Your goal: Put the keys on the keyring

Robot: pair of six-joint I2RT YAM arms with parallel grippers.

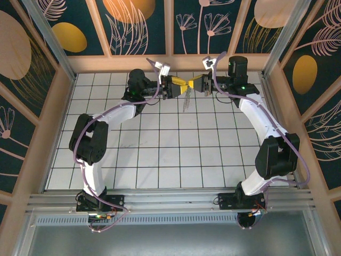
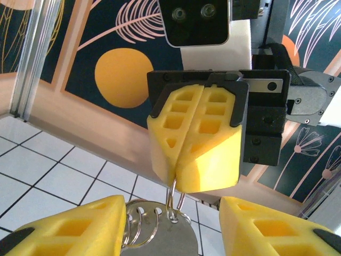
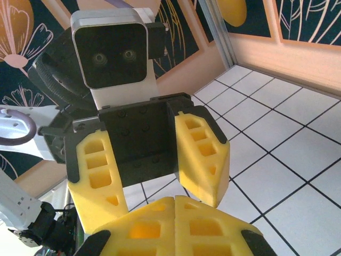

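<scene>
Left wrist: right tool (image 2: 178, 185) clamped on the keyring (image 2: 169, 201), left tool (image 2: 171, 218) half open, threading looks unfinished.

White-and-black arms (image 1: 97, 178), purple cables (image 1: 75, 144) — yellow honeycombed claw fingers (image 2: 213, 138).

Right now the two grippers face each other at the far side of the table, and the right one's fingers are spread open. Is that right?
Not quite: the right gripper has its fingers shut, pinching a thin metal ring, as the left wrist view shows. The rest stands: it faces the left gripper at the far side of the table.
</scene>
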